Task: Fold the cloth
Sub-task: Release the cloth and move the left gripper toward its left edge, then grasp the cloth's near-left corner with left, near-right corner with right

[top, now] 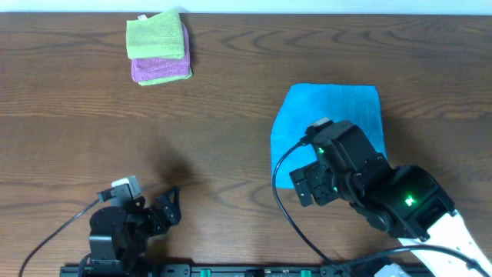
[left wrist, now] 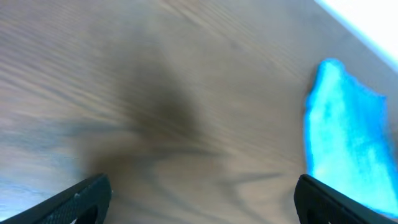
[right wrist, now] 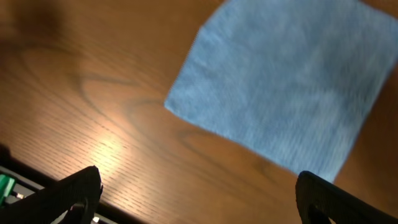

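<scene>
A blue cloth [top: 338,115] lies flat on the brown wooden table, right of centre. It also shows in the right wrist view [right wrist: 286,93] and at the right edge of the left wrist view [left wrist: 348,143]. My right gripper [right wrist: 199,199] is open and empty, above the cloth; its arm [top: 361,177] hides part of the cloth from overhead. My left gripper [left wrist: 202,202] is open and empty over bare table at the front left [top: 165,208], well away from the cloth.
A stack of folded cloths, green on top of purple [top: 157,48], sits at the back left. The table's front edge with a black rail [top: 231,271] runs just below both arms.
</scene>
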Available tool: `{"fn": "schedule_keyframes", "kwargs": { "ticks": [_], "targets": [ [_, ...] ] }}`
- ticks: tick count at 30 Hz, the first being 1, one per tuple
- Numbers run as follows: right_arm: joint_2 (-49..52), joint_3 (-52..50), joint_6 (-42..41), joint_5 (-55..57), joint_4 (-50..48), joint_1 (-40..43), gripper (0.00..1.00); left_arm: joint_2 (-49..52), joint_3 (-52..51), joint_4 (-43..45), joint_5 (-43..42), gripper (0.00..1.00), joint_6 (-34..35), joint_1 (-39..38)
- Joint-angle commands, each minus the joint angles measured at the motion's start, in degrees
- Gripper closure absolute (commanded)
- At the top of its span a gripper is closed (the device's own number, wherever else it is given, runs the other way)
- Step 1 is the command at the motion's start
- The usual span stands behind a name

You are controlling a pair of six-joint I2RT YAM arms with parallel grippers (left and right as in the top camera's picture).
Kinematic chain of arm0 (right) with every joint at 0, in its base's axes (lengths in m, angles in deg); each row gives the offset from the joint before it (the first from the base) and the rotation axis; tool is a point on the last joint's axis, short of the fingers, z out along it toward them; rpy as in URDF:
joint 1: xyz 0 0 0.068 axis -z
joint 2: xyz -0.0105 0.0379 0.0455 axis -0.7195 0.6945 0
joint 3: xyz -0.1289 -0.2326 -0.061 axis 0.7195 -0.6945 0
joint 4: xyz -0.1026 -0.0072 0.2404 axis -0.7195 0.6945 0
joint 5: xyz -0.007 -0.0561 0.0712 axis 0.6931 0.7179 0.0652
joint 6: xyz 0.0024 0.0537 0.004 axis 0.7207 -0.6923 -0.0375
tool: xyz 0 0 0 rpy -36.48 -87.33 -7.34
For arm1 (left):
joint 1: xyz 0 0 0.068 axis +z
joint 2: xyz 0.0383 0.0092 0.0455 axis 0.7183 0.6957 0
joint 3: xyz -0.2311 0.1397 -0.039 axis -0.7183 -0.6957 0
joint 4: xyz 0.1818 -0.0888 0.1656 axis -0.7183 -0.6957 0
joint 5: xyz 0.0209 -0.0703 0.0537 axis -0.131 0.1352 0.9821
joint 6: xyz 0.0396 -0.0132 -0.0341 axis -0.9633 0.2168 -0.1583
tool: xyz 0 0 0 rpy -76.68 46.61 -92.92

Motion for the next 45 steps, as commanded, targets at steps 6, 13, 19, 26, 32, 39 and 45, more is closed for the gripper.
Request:
{"fn": "schedule_keyframes", "kwargs": {
  "ticks": [6,13,19,26,32,39,45],
  "targets": [
    [-0.4,-0.4,-4.9,-2.6,1.4,10.2,0.01,7.3,0.6,8.5,-20.5,0.04,9.1,-0.3],
    [-2.6,-0.4,6.3,-15.8,1.3,31.5,0.01,34.1,13.5,7.3,-20.1,0.04,4.7,-13.1],
    [-2.7,-2.2,12.3,-23.3,2.4,41.3,0.01,57.5,30.8,0.1,-13.3,0.04,6.9,-30.5],
    [-4.1,-13.0,17.9,-37.4,-5.5,52.4,0.01,74.5,34.5,1.7,-14.5,0.05,10.8,-37.2],
    [-4.0,-20.6,25.9,-51.0,-10.6,63.6,0.01,79.2,34.5,10.8,-16.0,0.05,14.2,-37.3],
    [1.2,-27.5,21.8,-50.1,-19.1,69.1,0.01,84.2,34.5,18.7,-15.9,0.05,18.1,-37.3],
    [4.9,-28.0,14.9,-45.3,-26.2,74.6,0.01,90.0,34.5,23.0,-16.0,0.05,20.7,-37.5]
  ]
}}
